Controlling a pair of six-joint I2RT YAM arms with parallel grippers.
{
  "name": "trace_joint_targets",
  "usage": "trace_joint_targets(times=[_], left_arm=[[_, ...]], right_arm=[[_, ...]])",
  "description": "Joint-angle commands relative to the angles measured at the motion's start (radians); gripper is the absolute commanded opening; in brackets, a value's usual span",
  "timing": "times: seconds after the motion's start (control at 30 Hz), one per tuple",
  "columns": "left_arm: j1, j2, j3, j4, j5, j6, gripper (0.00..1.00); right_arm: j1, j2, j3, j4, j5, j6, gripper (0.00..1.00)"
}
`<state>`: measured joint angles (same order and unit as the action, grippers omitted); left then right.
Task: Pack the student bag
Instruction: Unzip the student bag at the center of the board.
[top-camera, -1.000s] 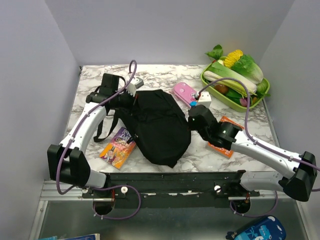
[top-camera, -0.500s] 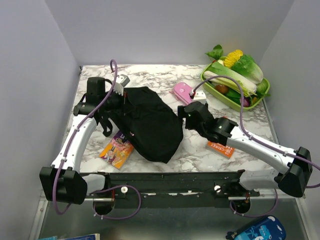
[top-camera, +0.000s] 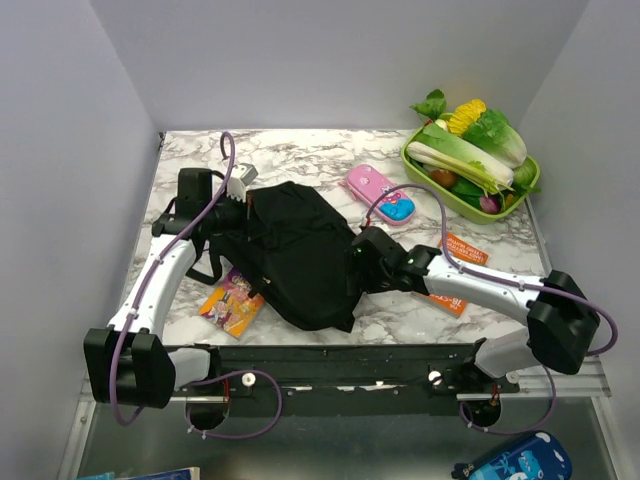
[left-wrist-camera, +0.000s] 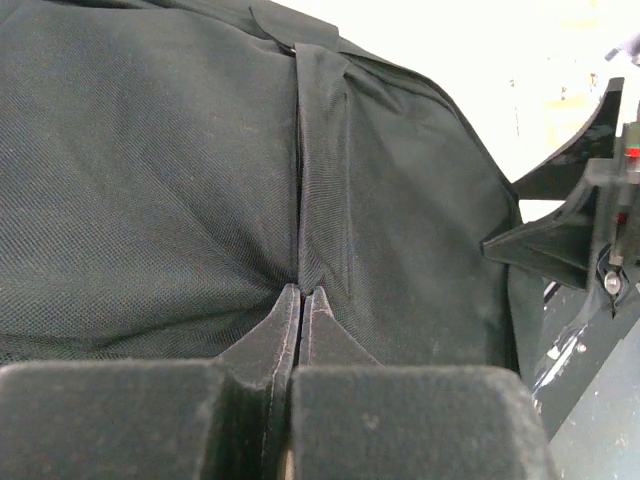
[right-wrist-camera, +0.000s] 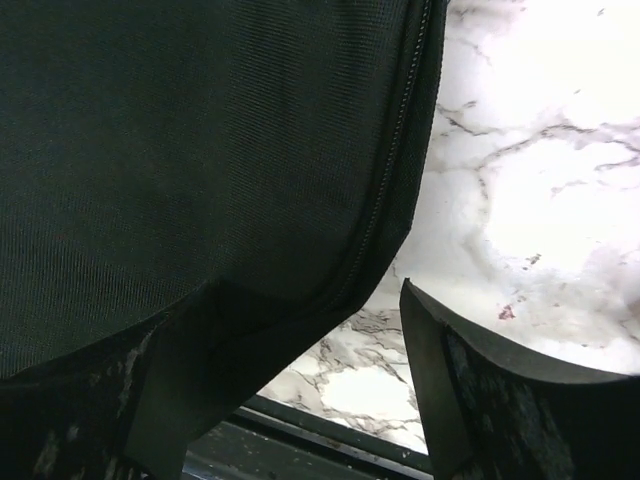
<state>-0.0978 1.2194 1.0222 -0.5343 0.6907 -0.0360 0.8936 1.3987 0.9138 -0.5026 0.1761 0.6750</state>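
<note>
Item 1, bag (top-camera: 295, 250): black fabric, lying slumped on the marble bench (top-camera: 320, 150), left of centre, between my two arms. Its weave fills most of the left wrist view (left-wrist-camera: 150, 170), and its zippered edge runs down the right wrist view (right-wrist-camera: 200, 130).

Item 2, left end effector (top-camera: 240, 195): at the bag's far left corner. At the wrist (left-wrist-camera: 301, 300) I see the fingers pressed together, with a raised fold of bag fabric pinched between the tips.

Item 3, right end effector (top-camera: 355, 265): at the bag's right side. At the wrist (right-wrist-camera: 310, 290) the fingers stand wide apart. The zippered edge lies between them, against the left finger and apart from the right one, so nothing is gripped.

Item 4, book (top-camera: 232, 303): purple and orange cover, flat on the bench at the bag's near left, one corner tucked under the fabric.

Item 5, pink case (top-camera: 372, 185): beyond the bag's right side, a blue piece at its near end.

Item 6, orange booklet (top-camera: 462, 250): flat, partly covered by the right arm.

Item 7, tray (top-camera: 470, 212): green, far right corner, heaped with vegetables (top-camera: 470, 150).
</note>
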Motion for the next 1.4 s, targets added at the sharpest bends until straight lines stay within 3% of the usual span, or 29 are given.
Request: trace_joint_targets(times=[0.0,0.17,0.2,0.23,0.3,0.5,0.67,0.77,0.83,0.9,0.93,1.1,1.2,1.37], left_arm=[[0.0,-0.049,-0.04,0.004,0.03,0.057,0.0],[-0.002,-0.067,-0.076,-0.058,0.026,0.151,0.0],[-0.002,-0.069,-0.074,-0.068,0.018,0.166,0.0],[-0.002,-0.069,-0.073,-0.076,0.007,0.182,0.0],[-0.002,-0.078,-0.074,-0.085,0.0,0.206,0.0],[0.001,-0.123,-0.068,-0.098,-0.019,0.213,0.0],[0.0,-0.111,-0.105,-0.061,-0.019,0.2,0.0],[0.0,-0.066,-0.112,-0.027,-0.034,0.2,0.0],[0.0,-0.028,-0.109,-0.015,-0.039,0.202,0.0],[-0.002,-0.003,-0.108,-0.013,-0.036,0.203,0.0],[-0.002,0.002,-0.108,-0.013,-0.033,0.205,0.0],[-0.005,0.006,-0.128,-0.004,-0.008,0.203,0.0],[-0.013,0.012,-0.14,-0.004,-0.002,0.206,0.0],[-0.028,0.045,-0.122,0.008,0.009,0.203,0.0]], right_arm=[[-0.022,0.072,-0.038,0.093,-0.107,0.028,0.79],[-0.038,0.094,-0.023,0.141,-0.06,0.028,0.46],[-0.042,0.086,-0.01,0.141,-0.035,0.02,0.37],[-0.054,0.079,0.003,0.139,-0.026,0.008,0.13],[-0.073,0.068,0.071,0.119,0.006,-0.043,0.01],[-0.114,0.091,0.308,0.045,0.138,-0.225,0.01],[-0.134,0.193,0.395,0.053,0.195,-0.302,0.01],[-0.137,0.246,0.366,0.068,0.22,-0.304,0.29],[-0.136,0.258,0.344,0.073,0.276,-0.296,0.59],[-0.134,0.244,0.313,0.075,0.324,-0.29,0.76],[-0.136,0.231,0.304,0.075,0.338,-0.287,0.78],[-0.09,0.041,0.321,-0.005,0.326,-0.241,0.83],[0.033,0.011,0.379,-0.102,0.283,-0.183,0.83],[0.165,0.029,0.317,-0.047,0.14,-0.097,0.76]])
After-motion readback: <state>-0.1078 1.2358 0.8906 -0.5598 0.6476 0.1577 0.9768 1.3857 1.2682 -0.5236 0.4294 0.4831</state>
